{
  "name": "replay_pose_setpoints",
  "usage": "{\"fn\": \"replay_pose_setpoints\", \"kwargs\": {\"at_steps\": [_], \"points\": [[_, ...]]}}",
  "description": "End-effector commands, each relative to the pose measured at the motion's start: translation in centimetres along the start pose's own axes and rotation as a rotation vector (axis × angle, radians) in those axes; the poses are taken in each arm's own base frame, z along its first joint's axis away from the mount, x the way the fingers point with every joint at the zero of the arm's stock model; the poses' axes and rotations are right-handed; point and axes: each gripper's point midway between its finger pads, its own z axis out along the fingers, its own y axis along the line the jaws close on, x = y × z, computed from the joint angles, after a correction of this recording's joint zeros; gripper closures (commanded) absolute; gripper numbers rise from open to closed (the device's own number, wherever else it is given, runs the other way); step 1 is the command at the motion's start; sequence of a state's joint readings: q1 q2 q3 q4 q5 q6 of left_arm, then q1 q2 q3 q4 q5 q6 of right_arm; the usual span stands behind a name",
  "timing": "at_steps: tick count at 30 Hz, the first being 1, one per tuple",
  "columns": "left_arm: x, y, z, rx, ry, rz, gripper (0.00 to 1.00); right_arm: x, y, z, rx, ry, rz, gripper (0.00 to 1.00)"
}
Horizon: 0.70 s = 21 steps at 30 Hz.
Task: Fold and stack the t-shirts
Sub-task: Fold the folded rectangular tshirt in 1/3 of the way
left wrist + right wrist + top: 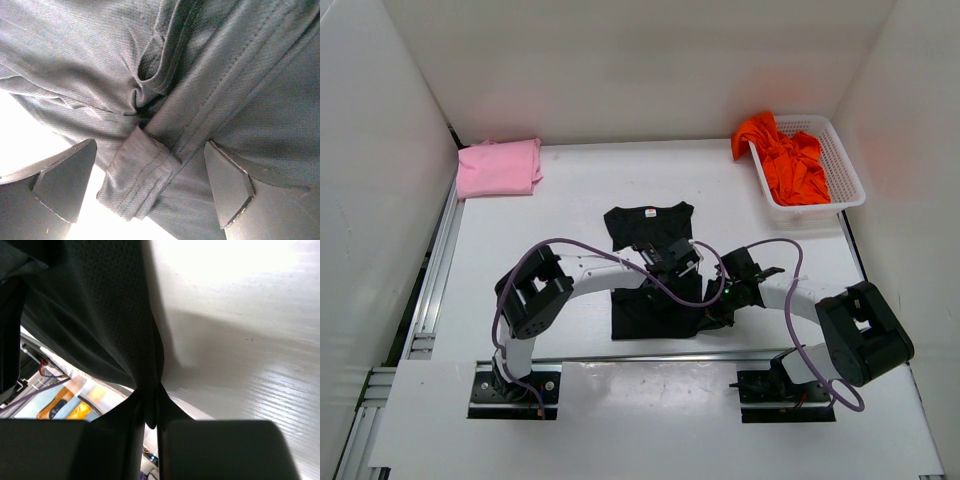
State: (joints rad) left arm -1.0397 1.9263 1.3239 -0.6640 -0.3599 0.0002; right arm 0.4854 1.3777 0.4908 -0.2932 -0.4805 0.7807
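Right jaws tight on black t-shirt (645, 225) edge, left jaws wide

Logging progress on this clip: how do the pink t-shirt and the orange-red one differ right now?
The pink t-shirt is folded into a flat rectangle; the orange-red t-shirt is a crumpled heap. The pink t-shirt lies directly on the table at the far left; the orange-red t-shirt sits in the white basket at the far right, part draped over its rim. Both lie at the far edge, apart from the black t-shirt.
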Motion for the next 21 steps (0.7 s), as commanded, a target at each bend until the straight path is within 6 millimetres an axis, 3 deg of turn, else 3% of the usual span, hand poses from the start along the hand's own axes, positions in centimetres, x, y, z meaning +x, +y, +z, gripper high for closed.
{"fn": "replay_pose_setpoints", "kwargs": {"at_steps": [1, 12, 16, 21], "points": [[-1.1, 1.7, -0.1, -0.053, -0.029, -0.033, 0.00, 0.1, -1.5, 0.5, 0.048, -0.010, 0.012, 0.88], [-5.1, 6.1, -0.5, -0.115, -0.101, -0.142, 0.00, 0.5, -1.5, 0.5, 0.033, 0.004, 0.012, 0.94], [-6.0, 7.6, -0.3, -0.137, -0.112, -0.173, 0.00, 0.5, -1.5, 0.5, 0.033, 0.004, 0.012, 0.95], [-5.5, 11.0, 0.4, -0.187, -0.095, -0.237, 0.00, 0.5, -1.6, 0.6, 0.039, 0.010, 0.017, 0.95]]}}
